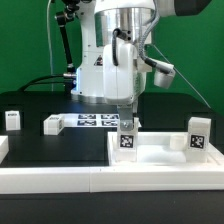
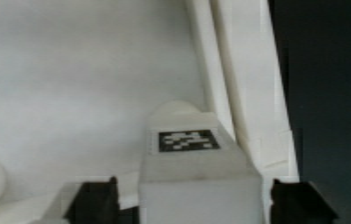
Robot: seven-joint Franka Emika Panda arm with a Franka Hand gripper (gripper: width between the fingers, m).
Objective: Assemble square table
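The square table's white slab [image 1: 165, 152] lies on the black table at the exterior view's right, close to the front rail. It fills most of the wrist view [image 2: 65, 80], with its raised rim [image 2: 243, 80] running past the leg. My gripper [image 1: 128, 122] reaches straight down and is opening around a white tagged leg [image 1: 128, 141], which stands upright at the slab's near-left corner. In the wrist view this leg [image 2: 193, 150] sits between my two dark fingertips [image 2: 97, 200]. A second leg [image 1: 197, 136] stands at the slab's right. Two more legs [image 1: 13, 120] [image 1: 52, 124] lie on the left.
The marker board [image 1: 95, 121] lies flat behind the slab, near the arm's base. A long white rail [image 1: 100, 182] borders the black surface along the front. Cables hang from the arm at the exterior view's upper right.
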